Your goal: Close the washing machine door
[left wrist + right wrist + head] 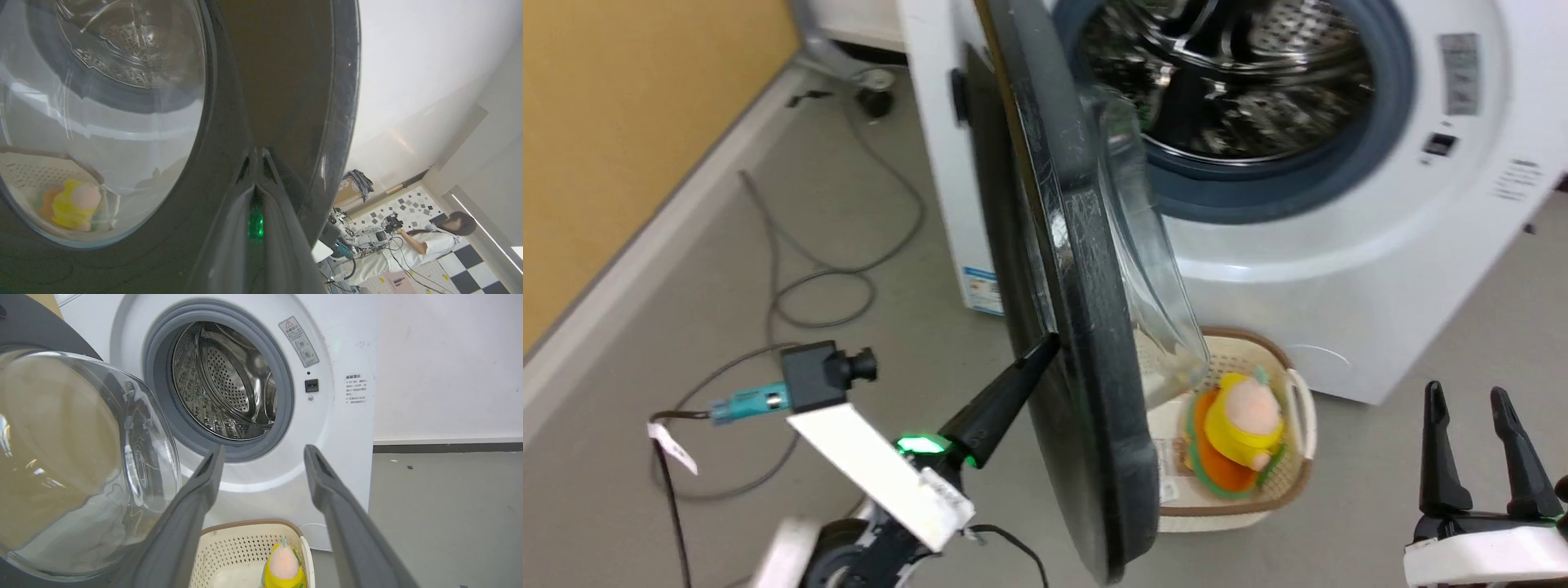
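The washing machine door (1086,327) is standing wide open, swung out from the left side of the washing machine (1339,245) so that the head view is looking at it nearly edge-on, with the clear glass bowl bulging toward the steel drum (1225,73). The left pincer (1049,343) is clenched, its 2 dark fingers pressed together with nothing between them, and its tip is touching the glossy black outer face of the door, on the side away from the machine. In the left wrist view that pincer (257,152) is meeting the dark frame (278,81) just beside the round window. The right pincer (1466,392) is hanging released at the lower right, its fingers spread and gripping nothing, well apart from the door; its wrist view is looking between those fingers (204,486) at the open drum. A cream perforated basket (1290,482) is sitting on the floor in front of the machine, under the door's lower edge, holding a yellow and orange plush toy (1241,425). Grey cables (792,286) are lying looped on the floor at the left. A person (429,245) is sitting in the background of the left wrist view.
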You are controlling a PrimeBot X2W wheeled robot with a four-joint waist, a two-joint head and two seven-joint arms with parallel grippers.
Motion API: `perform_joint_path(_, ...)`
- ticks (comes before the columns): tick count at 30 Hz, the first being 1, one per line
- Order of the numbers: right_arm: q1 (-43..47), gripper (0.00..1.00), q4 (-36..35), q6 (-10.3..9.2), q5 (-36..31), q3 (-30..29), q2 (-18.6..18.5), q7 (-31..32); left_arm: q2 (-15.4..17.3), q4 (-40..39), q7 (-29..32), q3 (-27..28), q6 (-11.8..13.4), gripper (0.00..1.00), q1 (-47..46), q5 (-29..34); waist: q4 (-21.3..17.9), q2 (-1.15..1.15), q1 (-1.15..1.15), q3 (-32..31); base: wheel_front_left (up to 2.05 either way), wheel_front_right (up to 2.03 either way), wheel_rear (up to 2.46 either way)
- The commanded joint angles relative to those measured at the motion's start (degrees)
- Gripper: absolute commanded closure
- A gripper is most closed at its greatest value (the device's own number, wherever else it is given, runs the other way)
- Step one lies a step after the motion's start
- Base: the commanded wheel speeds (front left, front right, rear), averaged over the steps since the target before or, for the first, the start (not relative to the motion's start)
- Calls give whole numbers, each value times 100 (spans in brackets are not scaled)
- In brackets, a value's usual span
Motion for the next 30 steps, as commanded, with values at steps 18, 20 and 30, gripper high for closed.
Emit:
perform_joint_path(18, -212, 0, 121, 5, 158, -81, 10, -26, 50, 1888, -2103, -1980, -26, 100, -910, -203, -1130, 0, 0, 134, 0, 0, 0)
perform_joint_path(20, -204, 0, 148, 5, 219, -121, 10, -26, 147, 1946, -2248, -2114, -26, 100, -978, -184, -1134, 0, 0, 124, 0, 0, 0)
perform_joint_path(30, -204, 0, 138, 5, 409, -273, 10, -26, 872, 2262, -3434, -2069, -25, 100, -1253, 862, -1070, 0, 0, -65, 0, 0, 0)
